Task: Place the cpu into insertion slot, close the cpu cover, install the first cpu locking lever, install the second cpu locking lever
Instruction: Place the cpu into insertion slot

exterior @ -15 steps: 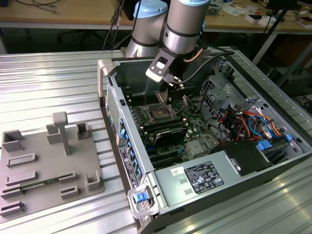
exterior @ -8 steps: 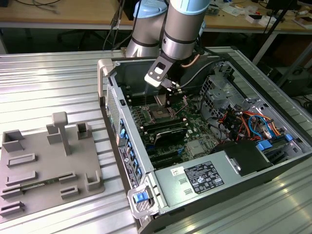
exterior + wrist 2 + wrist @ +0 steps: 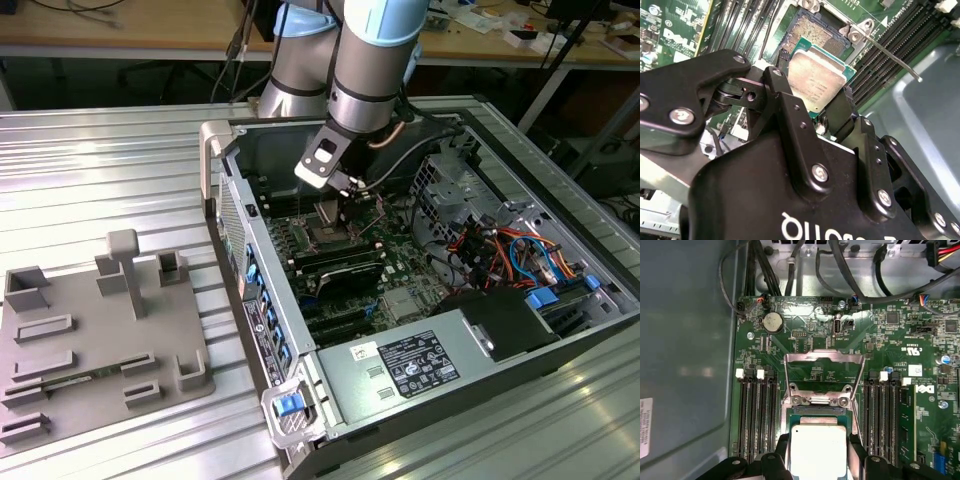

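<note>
Between the two black fingers [image 3: 790, 115] of the claw [image 3: 810, 95] sits the chip [image 3: 816, 82], its silver top showing and its opposite edges clamped, so the claw is closed on it. In the second wrist view the chip hangs slightly tilted, one corner reaching over the near edge of the socket [image 3: 812, 32], whose field of pins lies bare just beyond. The first wrist view tells the same: a strip of open socket shows past the far edge of the chip. I judge the chip is above its seat and not yet down in it, though how much gap is left cannot be told.

Just past the socket the cover [image 3: 822, 358] is swung up on its hinge and lies back over the green board [image 3: 810, 325], its cut-out middle framing bare board. One thin wire lever [image 3: 892, 55] juts free to the side, unlatched; the other I cannot make out for certain. Black memory slots [image 3: 757, 415] run along both sides of the socket.

Farther out, in the exterior view, the arm [image 3: 375, 60] reaches down into the open computer case [image 3: 255, 300], which lies on a ribbed metal table [image 3: 100, 170] beside a grey holder tray [image 3: 90, 340].

By my reading none of the four steps is finished: seating is under way, and the cover and both levers are open.
</note>
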Controlling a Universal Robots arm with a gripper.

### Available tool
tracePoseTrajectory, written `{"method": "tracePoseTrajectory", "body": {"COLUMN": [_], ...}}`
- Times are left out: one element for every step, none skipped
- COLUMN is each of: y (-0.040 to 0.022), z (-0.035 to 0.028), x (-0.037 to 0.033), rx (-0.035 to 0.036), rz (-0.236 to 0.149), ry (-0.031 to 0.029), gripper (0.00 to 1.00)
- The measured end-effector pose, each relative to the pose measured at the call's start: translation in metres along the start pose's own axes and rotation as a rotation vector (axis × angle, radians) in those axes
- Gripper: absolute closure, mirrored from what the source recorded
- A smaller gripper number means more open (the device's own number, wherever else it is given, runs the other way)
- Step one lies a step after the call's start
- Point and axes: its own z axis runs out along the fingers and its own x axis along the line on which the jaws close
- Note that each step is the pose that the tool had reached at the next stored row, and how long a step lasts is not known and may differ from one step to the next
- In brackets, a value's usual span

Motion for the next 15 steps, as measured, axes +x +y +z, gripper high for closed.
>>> {"method": "tracePoseTrajectory", "body": {"y": [-0.0002, -0.0003, -0.0003, -0.0003, -0.0003, -0.0003, -0.0003, -0.0003, -0.0005, -0.0005, -0.0006, -0.0008, -0.0009, -0.0010, -0.0011], "z": [0.0025, 0.0038, 0.0041, 0.0040, 0.0041, 0.0041, 0.0041, 0.0042, 0.0043, 0.0048, 0.0054, 0.0065, 0.0083, 0.0102, 0.0121], "x": [0.0001, 0.0001, 0.0000, 0.0000, 0.0000, 0.0000, 0.0001, 0.0000, 0.0001, 0.0003, 0.0005, 0.0008, 0.0015, 0.0021, 0.0023], "rx": [0.0000, 0.0000, 0.0001, 0.0002, 0.0002, 0.0001, 0.0001, 0.0001, 0.0000, -0.0002, -0.0001, 0.0001, 0.0004, 0.0009, 0.0014], "rz": [-0.003, -0.004, -0.005, -0.006, -0.006, -0.006, -0.006, -0.006, -0.006, -0.006, -0.006, -0.005, -0.005, -0.004, -0.005], "ry": [0.0003, 0.0005, 0.0004, 0.0003, 0.0004, 0.0005, 0.0005, 0.0006, 0.0006, 0.0009, 0.0008, 0.0006, 0.0005, 0.0003, -0.0011], "gripper": [0.45, 0.45, 0.45, 0.45, 0.45, 0.45, 0.45, 0.45, 0.45, 0.45, 0.45, 0.45, 0.45, 0.45, 0.45]}}
